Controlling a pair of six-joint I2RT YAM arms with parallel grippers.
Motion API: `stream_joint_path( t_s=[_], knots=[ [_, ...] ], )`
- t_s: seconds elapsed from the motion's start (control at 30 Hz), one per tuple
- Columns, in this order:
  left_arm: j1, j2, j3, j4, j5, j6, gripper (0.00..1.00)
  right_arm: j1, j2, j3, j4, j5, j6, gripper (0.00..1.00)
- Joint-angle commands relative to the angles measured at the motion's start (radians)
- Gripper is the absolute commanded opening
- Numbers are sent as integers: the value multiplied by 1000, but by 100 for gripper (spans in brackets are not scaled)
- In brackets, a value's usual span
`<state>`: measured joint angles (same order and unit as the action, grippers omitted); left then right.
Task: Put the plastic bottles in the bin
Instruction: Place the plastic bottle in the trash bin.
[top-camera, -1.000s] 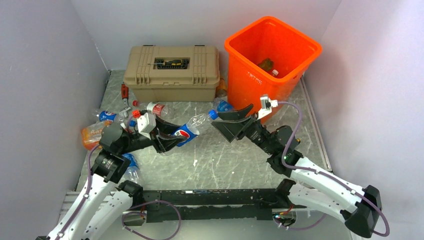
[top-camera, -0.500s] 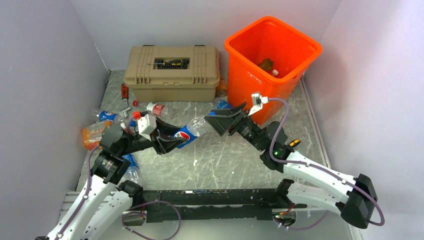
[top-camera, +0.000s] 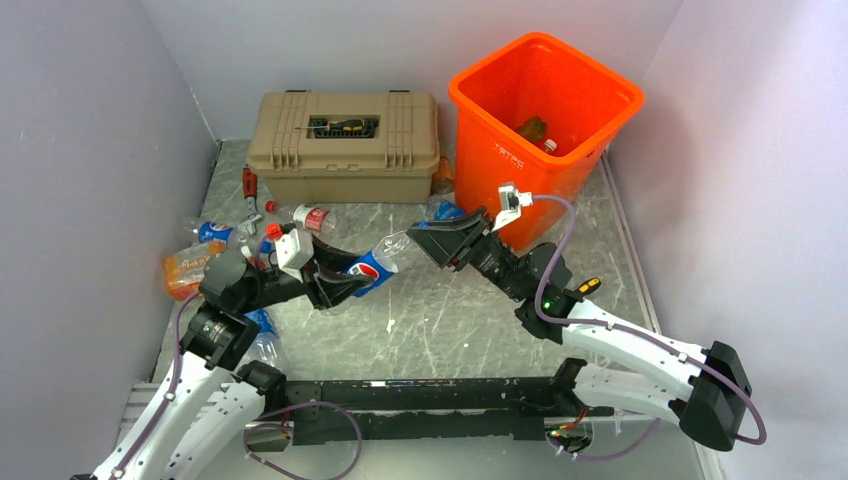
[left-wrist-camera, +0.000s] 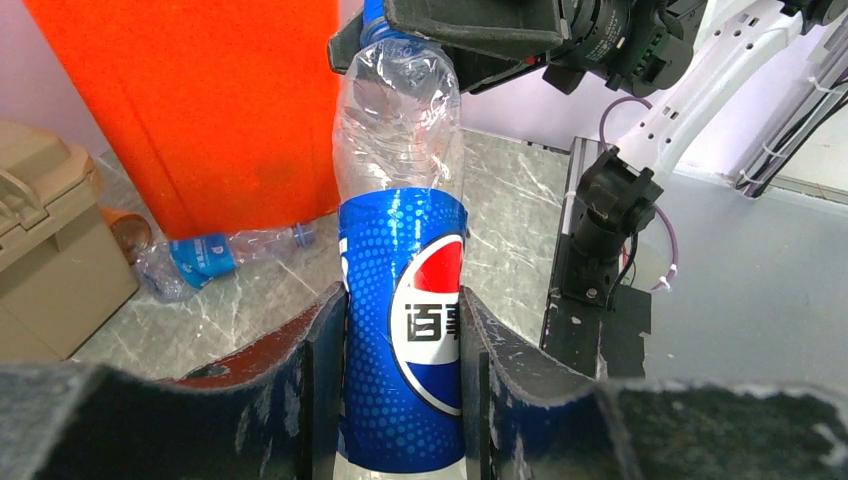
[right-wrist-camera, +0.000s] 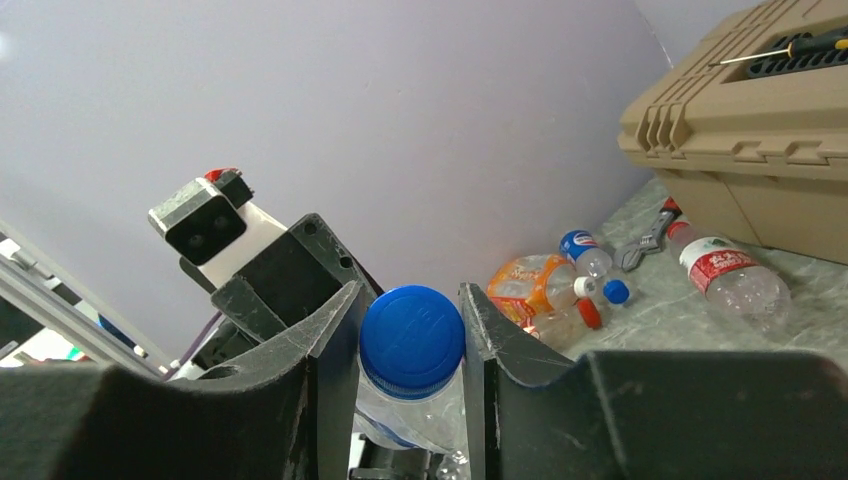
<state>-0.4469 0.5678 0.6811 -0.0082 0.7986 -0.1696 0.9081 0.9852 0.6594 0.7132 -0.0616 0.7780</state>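
Worktop scene, both arms reaching toward each other. The orange bin stands just behind the right jaws, with a brownish bottle lying inside it. The tan toolbox sits beyond the left jaws, well apart from them. A Pepsi bottle spans the gap between the two arms, and the left jaws are clamped on its blue label. Crushed bottles lie heaped to the outer side of the left jaws, among them an orange-wrapped bottle and a red-labelled bottle. A blue-labelled bottle lies at the foot of the bin, near the right jaws. A yellow-handled screwdriver rests on the toolbox lid. The right jaws are drawn narrow, pinching the Pepsi bottle's blue cap from both sides.
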Motion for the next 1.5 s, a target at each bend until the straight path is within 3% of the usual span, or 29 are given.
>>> stream_joint_path(
  t_s=[0.0,0.07,0.17,0.2,0.23,0.4,0.63,0.77,0.9,1.1,1.3,1.47],
  knots=[
    [-6,-10,10,13,-11,9,43,8,-7,41,35,-8,-2,0],
    [-6,-8,17,10,-36,7,51,8,-17,37,23,-1,-1,0],
    [-5,-8,27,-33,-81,-6,81,9,-31,36,6,0,-8,0],
    [-7,-11,28,-35,-92,-11,97,9,-37,36,-3,3,-11,0],
    [-7,-14,30,-37,-104,-13,99,11,-46,35,-13,6,-18,0],
    [-7,-47,38,-72,-202,-10,99,11,-138,48,-165,43,-101,0],
    [-7,-136,13,-55,-305,-2,99,13,-374,144,-613,158,-335,0],
    [-7,-126,19,-69,-340,8,99,11,-422,310,-851,202,-457,0],
    [-7,-100,35,-95,-372,17,100,11,-393,497,-949,279,-568,0],
    [-7,-83,37,-114,-415,26,99,12,-257,744,-865,491,-785,0],
    [-6,-80,44,-141,-493,42,98,11,-117,773,-467,793,-1129,0],
    [-7,-133,31,-139,-616,43,94,-9,46,803,-284,846,-1297,0]
  ],
)
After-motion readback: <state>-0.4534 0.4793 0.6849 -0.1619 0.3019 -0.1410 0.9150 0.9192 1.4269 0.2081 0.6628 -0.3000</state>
